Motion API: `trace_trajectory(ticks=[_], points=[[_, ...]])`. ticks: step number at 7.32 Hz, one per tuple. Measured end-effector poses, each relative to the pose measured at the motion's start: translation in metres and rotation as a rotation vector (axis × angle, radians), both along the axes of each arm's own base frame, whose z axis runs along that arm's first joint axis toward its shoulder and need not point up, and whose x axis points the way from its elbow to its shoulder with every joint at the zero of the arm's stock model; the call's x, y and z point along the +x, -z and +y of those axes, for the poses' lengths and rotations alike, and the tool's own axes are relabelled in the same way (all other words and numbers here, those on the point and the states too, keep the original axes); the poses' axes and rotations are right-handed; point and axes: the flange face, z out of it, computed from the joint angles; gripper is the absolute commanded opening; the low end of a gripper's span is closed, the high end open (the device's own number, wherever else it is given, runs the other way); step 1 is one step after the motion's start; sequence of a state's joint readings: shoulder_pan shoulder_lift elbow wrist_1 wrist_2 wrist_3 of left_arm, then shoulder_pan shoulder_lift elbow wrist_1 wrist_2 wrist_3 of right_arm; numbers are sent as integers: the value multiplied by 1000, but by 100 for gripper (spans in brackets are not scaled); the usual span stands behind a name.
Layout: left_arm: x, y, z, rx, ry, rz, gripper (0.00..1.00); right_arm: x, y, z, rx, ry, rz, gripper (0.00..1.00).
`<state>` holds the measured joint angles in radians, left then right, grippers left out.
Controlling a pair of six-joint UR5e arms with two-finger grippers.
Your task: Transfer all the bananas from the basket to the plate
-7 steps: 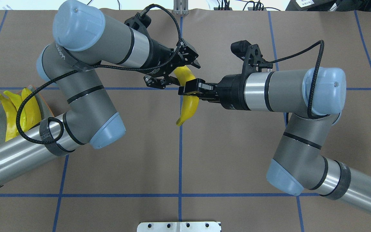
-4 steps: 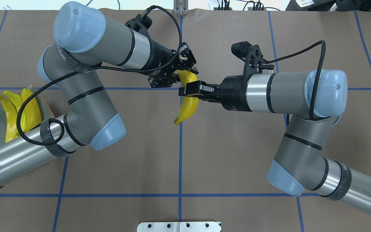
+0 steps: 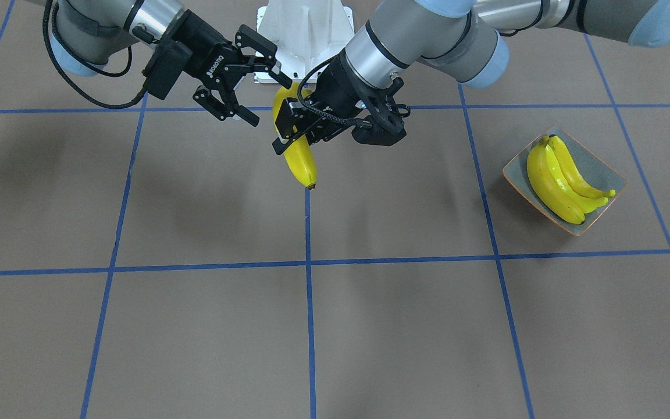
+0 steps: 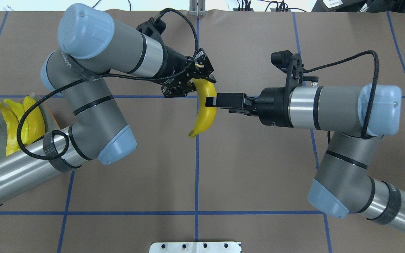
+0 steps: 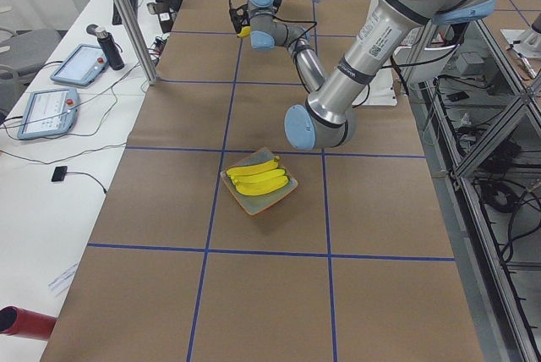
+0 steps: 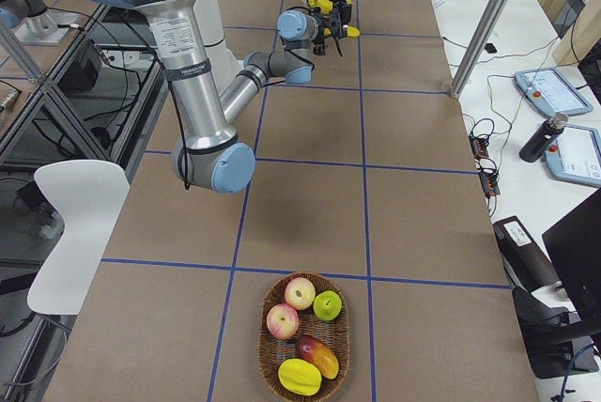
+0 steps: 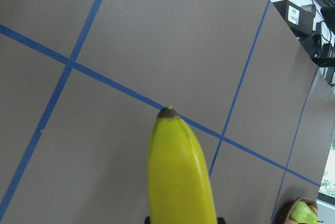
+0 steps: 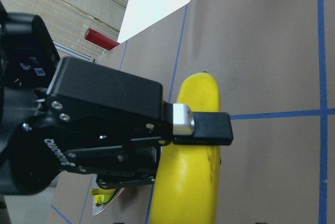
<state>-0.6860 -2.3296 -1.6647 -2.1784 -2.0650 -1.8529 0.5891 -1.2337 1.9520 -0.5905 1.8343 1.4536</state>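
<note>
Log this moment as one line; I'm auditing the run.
left gripper: shut on banana, off table | right gripper: open beside it | plate: three bananas | basket: no banana seen

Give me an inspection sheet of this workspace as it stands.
Surface: brown table cover with a blue tape grid.
Job's things: three glossy yellow bananas lie on the squarish grey-green plate; a fourth yellow banana hangs in the air; the oval wicker basket holds apples, no banana seen.
Clutter: nothing seen.
Grippers: left gripper shut on the fourth yellow banana; right gripper open beside it.
Cables: black cables loop along both arms.
Surroundings: two tablets on a white side bench; a white chair.
</note>
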Motion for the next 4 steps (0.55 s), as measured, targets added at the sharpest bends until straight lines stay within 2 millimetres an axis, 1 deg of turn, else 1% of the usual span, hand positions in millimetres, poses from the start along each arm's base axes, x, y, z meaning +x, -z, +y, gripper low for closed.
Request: trace_trajectory(ticks=[1, 2, 3, 4], points=[[-2, -9, -1, 7, -16, -13, 0, 16, -13, 8, -5, -3, 6, 100], [-13, -31, -7, 16, -53, -40, 0, 30, -26, 10, -18, -16, 19, 100], [-37, -62, -21, 20, -86, -74, 0, 43, -43, 5, -40, -38, 43, 100], [-65, -97, -37, 28, -101, -111, 0, 56, -66, -1, -69, -66, 80, 100]])
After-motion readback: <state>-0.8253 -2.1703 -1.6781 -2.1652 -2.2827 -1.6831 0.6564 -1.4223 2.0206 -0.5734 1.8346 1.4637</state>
